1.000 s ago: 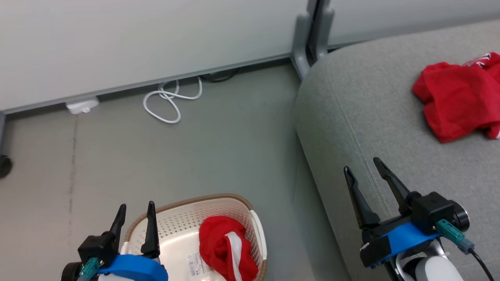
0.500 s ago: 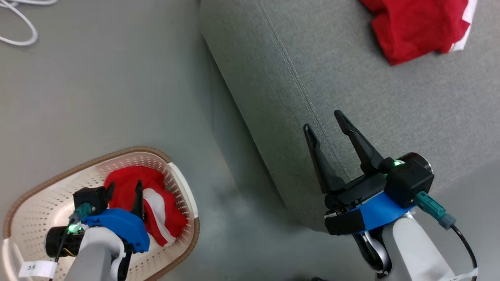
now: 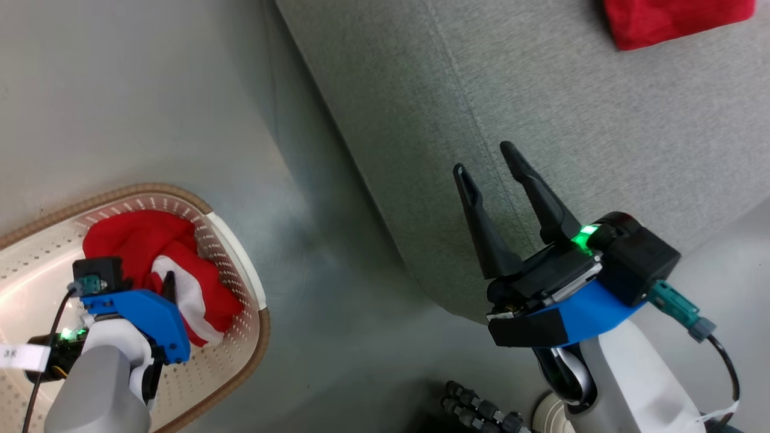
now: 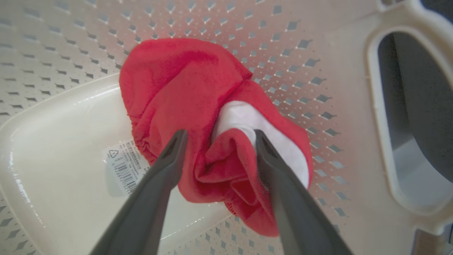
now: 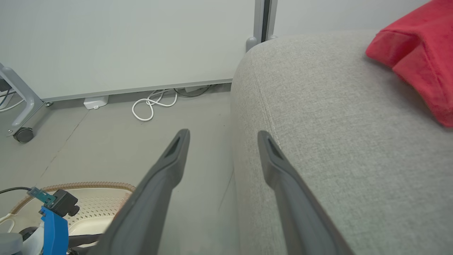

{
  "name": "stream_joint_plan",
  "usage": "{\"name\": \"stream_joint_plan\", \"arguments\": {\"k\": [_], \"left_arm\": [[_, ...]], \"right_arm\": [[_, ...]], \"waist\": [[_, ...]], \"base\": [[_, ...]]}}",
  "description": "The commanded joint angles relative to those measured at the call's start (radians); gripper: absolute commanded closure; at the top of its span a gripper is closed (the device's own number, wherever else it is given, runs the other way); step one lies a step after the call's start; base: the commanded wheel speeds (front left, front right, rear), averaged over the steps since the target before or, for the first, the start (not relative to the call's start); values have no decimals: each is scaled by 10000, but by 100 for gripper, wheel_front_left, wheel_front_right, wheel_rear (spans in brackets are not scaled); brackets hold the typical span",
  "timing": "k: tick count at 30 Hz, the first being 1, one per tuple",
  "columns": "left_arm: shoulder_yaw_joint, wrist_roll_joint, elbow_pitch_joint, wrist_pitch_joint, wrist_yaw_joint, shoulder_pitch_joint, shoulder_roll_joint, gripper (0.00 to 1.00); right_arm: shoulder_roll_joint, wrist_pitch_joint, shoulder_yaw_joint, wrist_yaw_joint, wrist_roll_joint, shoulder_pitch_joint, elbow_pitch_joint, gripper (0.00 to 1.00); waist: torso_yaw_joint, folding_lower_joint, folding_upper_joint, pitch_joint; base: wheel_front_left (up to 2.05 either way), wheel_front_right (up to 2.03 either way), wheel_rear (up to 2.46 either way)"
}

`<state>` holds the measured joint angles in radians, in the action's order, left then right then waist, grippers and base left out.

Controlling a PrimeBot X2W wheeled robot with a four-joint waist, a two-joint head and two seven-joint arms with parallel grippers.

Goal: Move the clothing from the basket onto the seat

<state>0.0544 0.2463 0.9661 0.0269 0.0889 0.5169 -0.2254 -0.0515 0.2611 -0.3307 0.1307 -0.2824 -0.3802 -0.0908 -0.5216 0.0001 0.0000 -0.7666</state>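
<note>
Left gripper is down inside the basket, jaws wide, straddling a bunched fold of the red garment, not pinched. The garment lies against the basket wall on the seat side. Right gripper has wide jaws with nothing between them and hovers over the seat's rounded edge. Second garment is on the seat, well apart. A bare floor strip separates the basket rim from the seat.
</note>
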Motion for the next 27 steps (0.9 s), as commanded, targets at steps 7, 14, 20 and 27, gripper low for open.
{"name": "stream_joint_plan", "arguments": {"k": [7,14,20,27], "left_arm": [[186,158,684,391,148,909,88,0],[441,378,1472,933,315,1430,349,8],[649,360,1847,941,342,1749,374,100],[709,554,2048,612,372,1908,240,100]], "right_arm": [[15,48,139,1,-23,221,615,0],[16,50,67,1,252,370,972,0],[16,51,2,1,289,295,1031,0],[17,51,-213,1,165,-52,875,0]], "waist": [[278,-1,0,-608],[524,-1,0,-859],[581,-1,0,-856],[500,-1,0,-625]], "base": [[3,3,3],[8,8,8],[0,0,0],[0,0,0]]}}
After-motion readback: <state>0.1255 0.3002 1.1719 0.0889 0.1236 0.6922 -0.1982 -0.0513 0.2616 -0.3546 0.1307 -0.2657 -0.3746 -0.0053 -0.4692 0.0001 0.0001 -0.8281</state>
